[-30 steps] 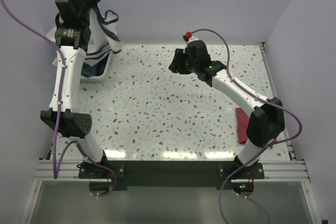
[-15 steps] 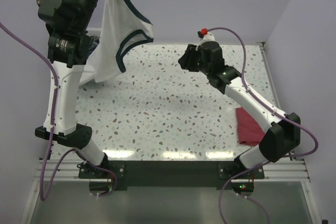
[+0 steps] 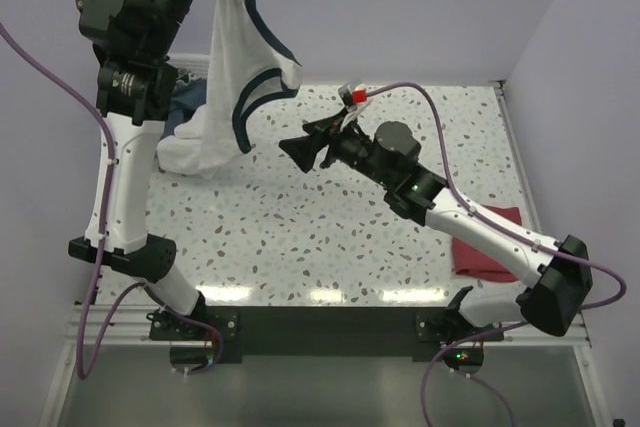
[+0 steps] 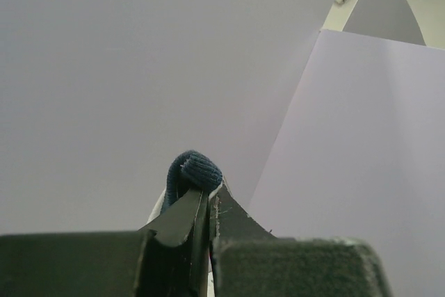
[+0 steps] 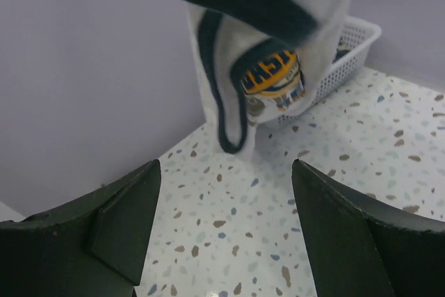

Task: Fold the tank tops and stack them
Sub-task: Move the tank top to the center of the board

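Left gripper, clamped on the trim, hangs the white top vertically over the table's far-left corner, just left of the wide-open, empty right gripper facing it; red top lies near-right.

A white table speckled with brown and grey flecks is seen, closed in by plain lilac walls on the far side and the right. A white mesh basket is set at its far left corner. A black strip is fixed along the near edge.
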